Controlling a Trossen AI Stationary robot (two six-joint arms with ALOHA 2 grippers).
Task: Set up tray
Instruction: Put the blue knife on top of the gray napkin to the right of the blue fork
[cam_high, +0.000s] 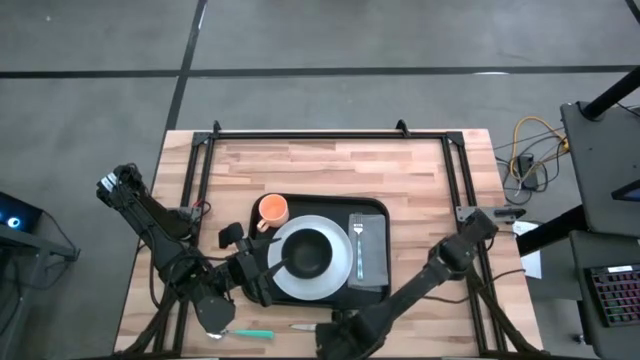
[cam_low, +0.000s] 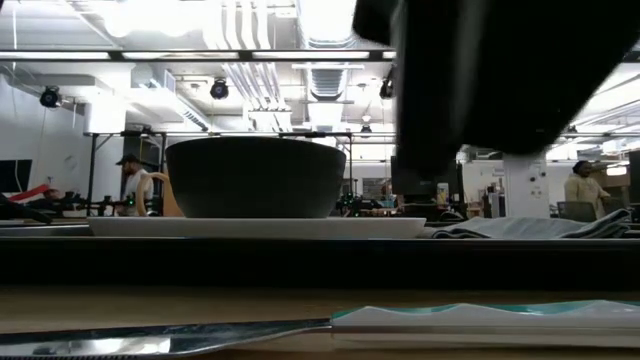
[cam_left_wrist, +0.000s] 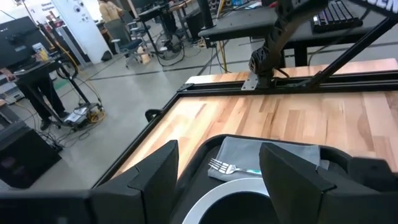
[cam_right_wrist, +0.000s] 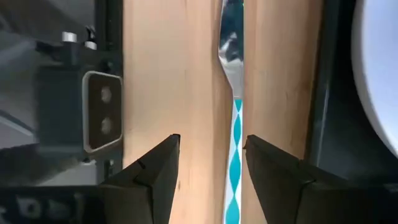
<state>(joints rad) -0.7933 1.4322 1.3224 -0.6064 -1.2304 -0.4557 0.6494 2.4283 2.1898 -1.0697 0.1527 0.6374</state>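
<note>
The black tray (cam_high: 376, 290) lies mid-table. It carries a white plate (cam_high: 340, 262) with a black bowl (cam_high: 308, 254), an orange cup (cam_high: 272, 210) and a grey napkin (cam_high: 373, 262) with a fork (cam_high: 358, 240) on top. A knife with a teal-and-white handle (cam_right_wrist: 235, 143) lies on the wood at the table's near edge. My right gripper (cam_right_wrist: 211, 168) points down over it, open, one finger on each side of the handle and apart from it. My left gripper (cam_left_wrist: 217, 180) is open above the plate's left rim, holding nothing.
A second teal-handled utensil (cam_high: 250, 332) lies at the near edge, left of the knife's blade (cam_high: 305, 326). A small camera block (cam_right_wrist: 102, 121) sits at the near edge beside my right gripper. Black rails (cam_high: 330, 133) frame the table. Bare wood (cam_high: 330, 165) lies beyond the tray.
</note>
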